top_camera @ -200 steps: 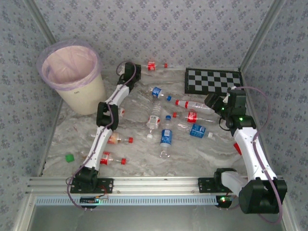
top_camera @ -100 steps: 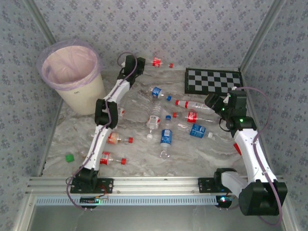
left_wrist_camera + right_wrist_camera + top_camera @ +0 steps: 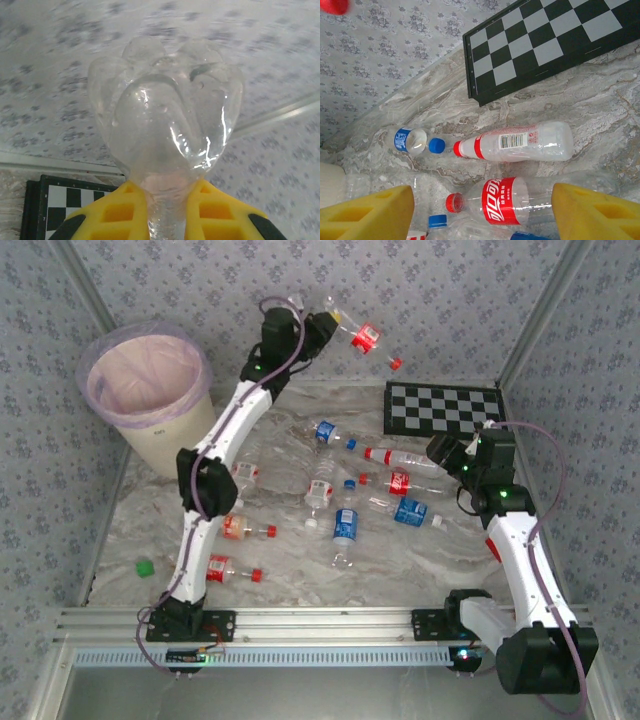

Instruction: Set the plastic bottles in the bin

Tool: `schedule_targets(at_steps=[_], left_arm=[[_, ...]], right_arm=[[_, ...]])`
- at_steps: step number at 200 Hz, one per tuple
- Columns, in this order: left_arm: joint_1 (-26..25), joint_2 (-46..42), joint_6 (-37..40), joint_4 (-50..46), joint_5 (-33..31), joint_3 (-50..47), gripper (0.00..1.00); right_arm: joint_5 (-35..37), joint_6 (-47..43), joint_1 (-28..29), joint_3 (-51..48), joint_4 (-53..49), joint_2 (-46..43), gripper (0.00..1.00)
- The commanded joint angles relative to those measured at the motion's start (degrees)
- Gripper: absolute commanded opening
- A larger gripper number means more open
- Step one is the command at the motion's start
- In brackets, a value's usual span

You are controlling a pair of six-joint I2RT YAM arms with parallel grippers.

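While the left hand (image 3: 322, 330) is squeezing one red-label bottle (image 3: 362, 337) up in the air, right of the bin (image 3: 185, 435), the right hand (image 3: 482, 207) is hanging half open & empty over approx ten other bottles (image 3: 345, 525) lying on the desk (image 3: 420, 560), so most work is waiting.

A clear plastic bottle with red label and cap (image 3: 362, 337) hangs tilted in air; other clear bottles (image 3: 345, 525) lie scattered beside the cream pink-lined round bin (image 3: 185, 435)
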Motion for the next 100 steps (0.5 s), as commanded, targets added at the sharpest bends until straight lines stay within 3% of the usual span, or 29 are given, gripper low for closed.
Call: schedule_targets(at_steps=[1,27,51,100], left_arm=[[0.8,-9.0,12.9,-11.3,1.5,2.3,0.00],[2.5,-17.2,21.3,-21.9,0.9,0.4,0.00],[6.5,-25.9,25.2,-26.2,0.6,-5.9,0.00],[23.0,-43.5,27.5,-26.2,-0.7,-21.8,0.00]], right_arm=[[-1.1,-0.9,0.5,-0.7,0.4,-0.5,0.74],[-2.2,-1.6,0.8,-3.9,4.2,-1.7,0.74],[-1.9,-2.2,0.9,-5.8,5.9,-2.1,0.74],[-1.9,-4.6,1.1,-6.0,6.7,1.2,0.74]])
